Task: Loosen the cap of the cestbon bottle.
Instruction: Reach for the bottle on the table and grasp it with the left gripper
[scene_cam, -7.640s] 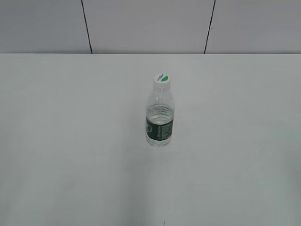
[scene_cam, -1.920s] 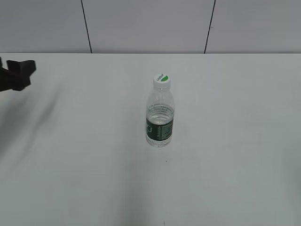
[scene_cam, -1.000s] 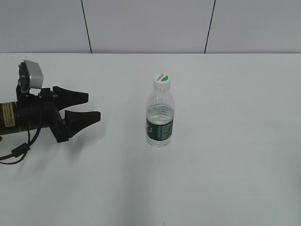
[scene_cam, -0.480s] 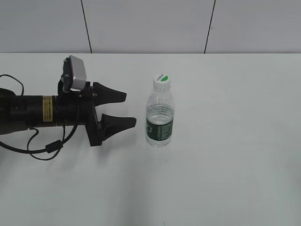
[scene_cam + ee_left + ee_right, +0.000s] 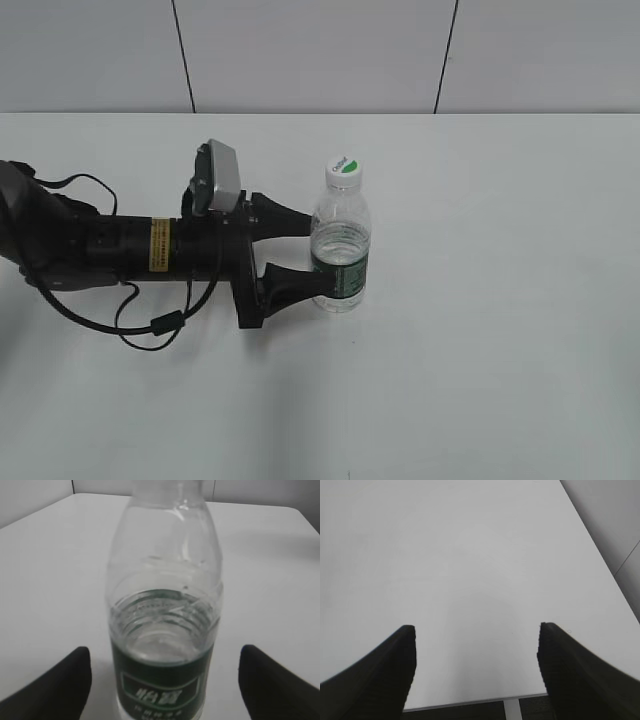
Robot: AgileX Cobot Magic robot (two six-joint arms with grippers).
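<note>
The cestbon bottle (image 5: pixel 340 255), clear with a dark green label band, stands upright mid-table. Its white cap (image 5: pixel 343 169) with the green mark sits on top. My left gripper (image 5: pixel 318 252) reaches in level from the left, open, one finger on each side of the bottle's lower body. In the left wrist view the bottle (image 5: pixel 165 605) fills the middle between the gripper (image 5: pixel 163 662) fingertips (image 5: pixel 75 667), with gaps on both sides; the cap is cut off above. My right gripper (image 5: pixel 476 640) is open over bare table, nothing between its fingers, and is outside the exterior view.
The white table (image 5: pixel 500 350) carries only the bottle. A grey panelled wall (image 5: pixel 320 55) runs behind it. The left arm's cable (image 5: pixel 150 325) hangs low over the table. Under the right gripper, the table's edge (image 5: pixel 470 703) shows.
My left arm has come in from the left edge, moving right until its open fingers straddle the bottle. The bottle has not moved.
</note>
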